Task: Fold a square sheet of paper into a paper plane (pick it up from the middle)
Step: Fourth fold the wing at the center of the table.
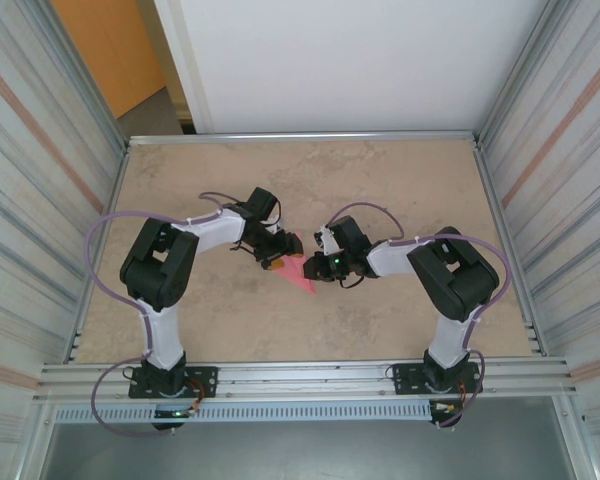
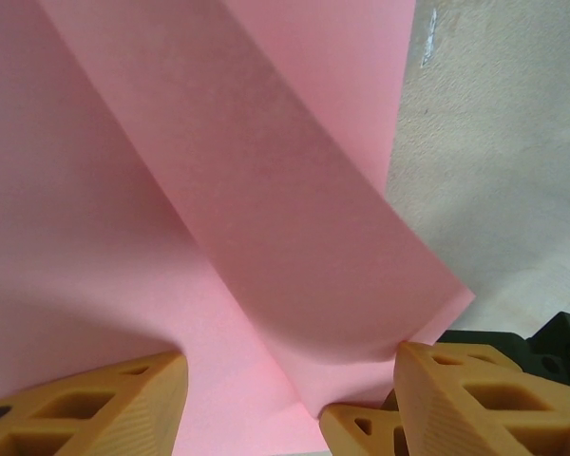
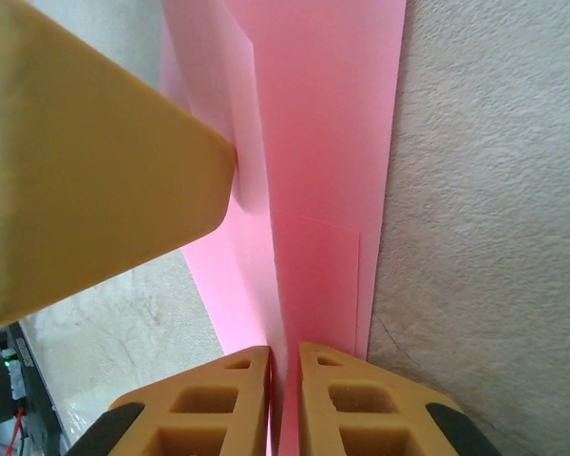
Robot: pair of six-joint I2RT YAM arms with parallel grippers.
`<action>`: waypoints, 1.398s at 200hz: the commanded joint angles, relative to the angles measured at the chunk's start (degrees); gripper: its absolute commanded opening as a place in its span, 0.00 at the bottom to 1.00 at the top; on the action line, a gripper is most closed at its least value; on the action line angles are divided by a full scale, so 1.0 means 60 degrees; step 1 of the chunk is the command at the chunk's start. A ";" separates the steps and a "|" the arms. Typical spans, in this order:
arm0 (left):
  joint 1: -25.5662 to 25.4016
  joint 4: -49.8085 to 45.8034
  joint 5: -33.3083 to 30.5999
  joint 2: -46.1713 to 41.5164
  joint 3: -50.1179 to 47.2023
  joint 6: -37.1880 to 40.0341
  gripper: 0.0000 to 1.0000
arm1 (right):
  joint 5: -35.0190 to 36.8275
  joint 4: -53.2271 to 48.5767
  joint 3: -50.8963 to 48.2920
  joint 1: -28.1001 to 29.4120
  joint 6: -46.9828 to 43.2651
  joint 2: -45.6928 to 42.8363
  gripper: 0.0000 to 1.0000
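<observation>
The pink square sheet of paper [image 1: 300, 272], folded into long narrow layers with a centre crease, lies on the table between both arms. My right gripper [image 3: 285, 399] is shut on the upright centre fold [image 3: 309, 275], its two orange fingers almost touching with the paper pinched between them. My left gripper [image 2: 290, 408] is open over the paper [image 2: 218, 190]. Its fingers [image 2: 95, 408] stand far apart, and the right-hand one touches the edge of a raised, curling flap. In the right wrist view a left finger [image 3: 85, 171] presses against the side of that flap.
The tan table top [image 1: 380, 190] is walled by metal rails and corrugated side panels [image 1: 560, 200]. Both grippers meet at the table's middle [image 1: 300, 258], tips nearly touching. A right fingertip [image 2: 361, 432] juts in beside the left gripper's right finger.
</observation>
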 commanded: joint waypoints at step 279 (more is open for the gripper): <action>0.0296 0.2905 0.1917 -0.0665 -0.0767 -0.0222 0.24 | -0.1710 0.0209 0.0013 -0.0699 0.1040 0.0623 0.09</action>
